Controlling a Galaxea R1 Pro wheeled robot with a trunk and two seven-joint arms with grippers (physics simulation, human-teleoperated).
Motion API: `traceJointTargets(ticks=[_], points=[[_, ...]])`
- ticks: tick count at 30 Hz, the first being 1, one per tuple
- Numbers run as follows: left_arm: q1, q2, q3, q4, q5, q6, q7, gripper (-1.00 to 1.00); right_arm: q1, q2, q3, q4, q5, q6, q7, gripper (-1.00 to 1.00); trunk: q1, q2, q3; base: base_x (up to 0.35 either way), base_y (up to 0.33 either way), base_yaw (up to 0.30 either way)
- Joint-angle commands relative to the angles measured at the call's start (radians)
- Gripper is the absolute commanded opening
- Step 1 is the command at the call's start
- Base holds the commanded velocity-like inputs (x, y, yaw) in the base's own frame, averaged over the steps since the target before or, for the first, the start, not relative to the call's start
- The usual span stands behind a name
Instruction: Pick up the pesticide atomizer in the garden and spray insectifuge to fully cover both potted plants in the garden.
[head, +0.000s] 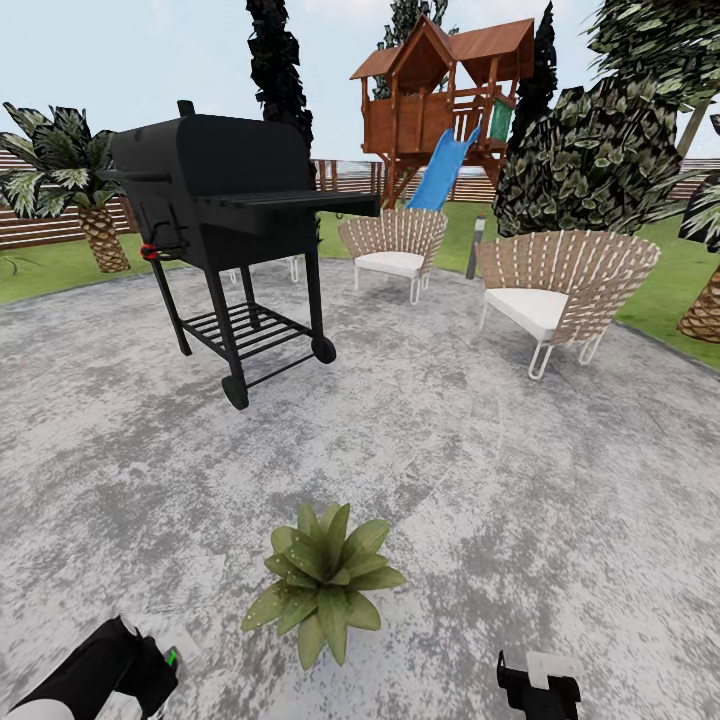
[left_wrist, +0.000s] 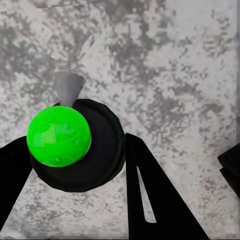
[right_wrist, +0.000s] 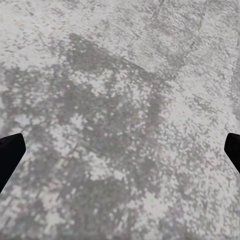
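One potted plant (head: 325, 580), a low rosette of white-speckled green leaves, stands on the grey stone patio (head: 500, 470) just ahead of me, between my two arms. My left gripper (head: 150, 670) (left_wrist: 77, 145) sits low at the left, shut on the pesticide atomizer (left_wrist: 100, 155). I see the bottle end-on, dark and round with a bright green top (head: 171, 657) and a pale nozzle (left_wrist: 67, 86) pointing at the paving. My right gripper (head: 537, 685) (right_wrist: 120, 150) hangs open over bare stone to the plant's right. The second plant is out of view.
A black wheeled grill (head: 225, 200) stands ahead on the left. Two slatted chairs (head: 395, 250) (head: 560, 290) stand at the patio's far right, with a grey bollard lamp (head: 477, 245) between them. Beyond are lawn, palms, a wooden fence and a playhouse with a blue slide (head: 445, 170).
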Motion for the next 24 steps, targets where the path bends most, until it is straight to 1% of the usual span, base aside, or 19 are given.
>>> traceJointTargets(ticks=[1,2,5,6,8,10,11,12,14,15,17,21,22,24], points=[[0.001,0.002,0.007,0.013,-0.004,0.004,-0.007,-1.0,-0.001,0.0,-0.006,0.001,0.011,-0.003,-0.004,1.0,0.0,0.0,-0.001,0.0,0.0,0.0],[0.001,0.003,0.007,0.017,-0.004,0.0,-0.007,-1.0,-0.001,0.0,-0.006,0.001,0.011,-0.003,-0.004,1.0,0.0,0.0,-0.001,0.0,0.0,0.0],[0.002,0.001,0.007,0.022,-0.003,-0.049,-0.006,-1.0,-0.001,0.0,-0.006,0.001,0.011,-0.003,-0.004,1.0,0.0,0.0,-0.001,0.0,0.0,0.0],[0.002,-0.006,0.008,0.023,-0.001,-0.065,-0.006,-1.0,-0.001,0.0,-0.006,0.001,0.011,-0.003,-0.004,1.0,0.0,0.0,-0.001,0.0,0.0,0.0],[0.002,-0.017,0.01,0.023,0.001,-0.073,-0.006,-1.0,-0.001,0.0,-0.006,0.001,0.011,-0.003,-0.004,1.0,0.0,0.0,-0.001,0.0,0.0,0.0],[0.002,-0.046,0.012,0.018,0.001,-0.074,-0.006,-1.0,-0.001,0.0,-0.006,0.001,0.011,-0.003,-0.004,1.0,0.0,0.0,-0.001,0.0,0.0,0.0],[0.001,-0.067,0.013,0.013,0.0,-0.072,-0.005,-1.0,-0.001,0.0,-0.006,0.001,0.011,-0.003,-0.004,1.0,0.0,0.0,-0.001,0.0,0.0,0.0],[0.001,-0.076,0.013,0.011,0.0,-0.072,-0.005,-1.0,-0.001,0.0,-0.006,0.001,0.011,-0.003,-0.004,1.0,0.0,0.0,-0.001,0.0,0.0,0.0],[0.001,-0.08,0.011,0.009,0.0,-0.071,-0.005,-1.0,-0.001,0.0,-0.006,0.001,0.011,-0.003,-0.004,1.0,0.0,0.0,-0.001,0.0,0.0,0.0],[0.001,-0.079,0.011,0.009,0.0,-0.071,-0.006,-1.0,-0.001,0.0,-0.005,0.001,0.011,-0.003,-0.004,1.0,0.0,0.0,-0.001,0.0,0.0,0.0],[0.0,-0.069,0.011,0.007,0.0,-0.071,-0.006,-1.0,-0.001,0.0,-0.006,0.001,0.011,-0.003,-0.004,1.0,0.0,0.0,-0.001,0.0,0.0,0.0],[0.0,-0.028,0.012,0.008,-0.001,-0.071,-0.006,-1.0,-0.001,0.0,-0.005,0.001,0.011,-0.003,-0.004,1.0,0.0,0.0,-0.001,0.0,0.0,0.0],[0.0,-0.02,0.025,0.008,-0.001,-0.072,-0.007,-1.0,-0.001,0.0,-0.006,0.001,0.011,-0.003,-0.004,1.0,0.0,0.0,-0.001,0.0,0.0,0.0],[0.0,-0.019,0.059,0.008,-0.001,-0.073,-0.008,-1.0,-0.001,0.0,-0.006,0.001,0.011,-0.003,-0.004,1.0,0.0,0.0,-0.001,0.0,0.0,0.0]])
